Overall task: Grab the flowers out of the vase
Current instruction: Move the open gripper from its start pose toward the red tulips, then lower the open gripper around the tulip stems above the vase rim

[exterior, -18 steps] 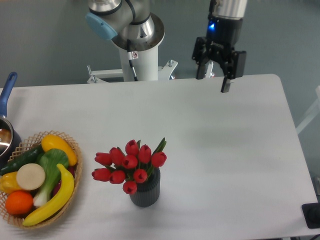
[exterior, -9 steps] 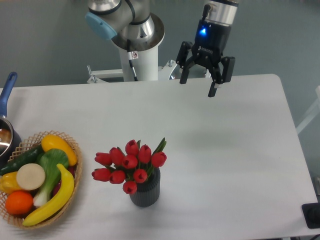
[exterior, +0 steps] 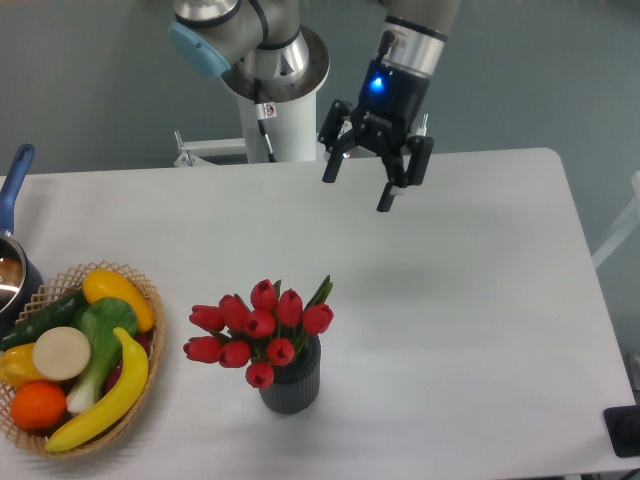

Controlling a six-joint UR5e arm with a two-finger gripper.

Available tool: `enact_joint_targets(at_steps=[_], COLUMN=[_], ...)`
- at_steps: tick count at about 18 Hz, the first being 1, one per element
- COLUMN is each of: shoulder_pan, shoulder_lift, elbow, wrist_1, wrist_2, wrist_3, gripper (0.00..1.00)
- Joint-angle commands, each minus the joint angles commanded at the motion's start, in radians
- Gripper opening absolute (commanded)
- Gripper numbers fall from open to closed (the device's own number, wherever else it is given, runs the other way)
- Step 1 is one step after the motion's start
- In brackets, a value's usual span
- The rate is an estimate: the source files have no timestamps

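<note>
White table [exterior: 470, 300] here, with a dark ribbed vase [exterior: 291, 381] near the front, a wicker fruit basket [exterior: 146, 300] at left, and a blue-handled pot [exterior: 12, 262] on the left edge.

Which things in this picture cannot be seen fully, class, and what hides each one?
- Tulip stems: hidden inside the ribbed vase and behind the tulip buds.
- Saucepan: cut off by the left edge.
- Black object: cut off by the right edge.
- Basket floor: covered by the fruit.

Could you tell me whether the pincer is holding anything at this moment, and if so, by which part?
Nothing is held. The pincer hangs open above the table's far side, with empty space between its fingers. The flowers sit in the vase, apart from it.
</note>
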Motion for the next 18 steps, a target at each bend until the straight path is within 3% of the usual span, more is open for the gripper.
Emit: enact_joint_targets(at_steps=[5, 8, 10, 13, 15, 18], shoulder_pan=[-0.029, -0.06, -0.061, -0.074, -0.11, -0.123], shoulder_lift=[-0.035, -0.127, -0.153, -0.192, -0.235, -0.29], elbow=[0.002, 0.023, 0.026, 0.032, 0.054, 0.119], wrist_1=[0.023, 0.064, 0.074, 0.153, 0.198, 0.206], wrist_2=[0.0, -0.041, -0.096, -0.106, -0.104, -0.091], wrist_3=[-0.111, -0.116, -0.141, -0.181, -0.185, -0.182], gripper=[1.0, 1.0, 1.0, 1.0, 1.0, 1.0])
